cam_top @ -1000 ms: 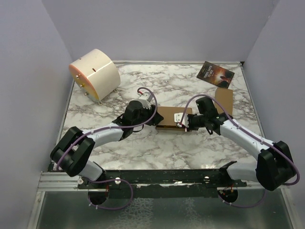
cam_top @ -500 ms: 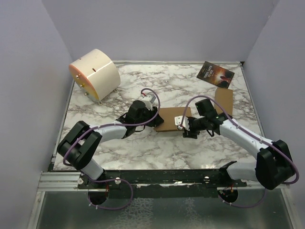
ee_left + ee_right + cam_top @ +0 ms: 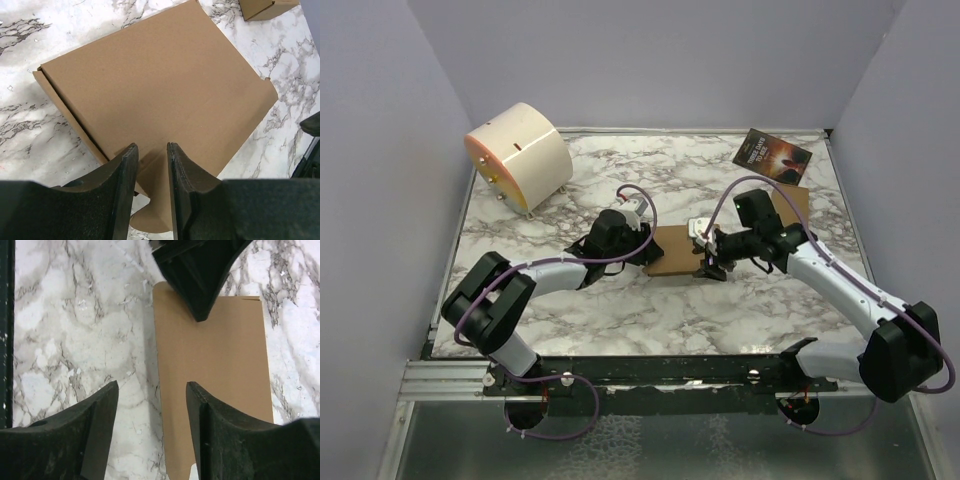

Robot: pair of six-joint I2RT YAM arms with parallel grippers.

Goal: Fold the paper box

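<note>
The paper box [image 3: 675, 250] lies folded flat and closed on the marble table, brown and plain. In the left wrist view the paper box [image 3: 155, 85] fills the middle, and a rounded tab [image 3: 152, 210] sticks out from its near edge. My left gripper [image 3: 151, 147] is at that edge with its jaws a narrow gap apart over the tab, not clamped on it; in the top view the left gripper [image 3: 645, 243] is at the box's left end. My right gripper [image 3: 150, 387] is open above the box's long edge, one finger over marble, one over cardboard, seen from above [image 3: 707, 262] at the box's right end.
A smaller brown cardboard box [image 3: 790, 205] lies behind the right arm and shows in the left wrist view [image 3: 262, 7]. A dark printed booklet [image 3: 772, 155] lies at the back right. A large cream cylinder [image 3: 518, 155] stands at the back left. Walls close three sides.
My right arm has lifted and swung back a little from the box's right end. My left gripper has stayed at the box's left edge. The box has barely moved.
</note>
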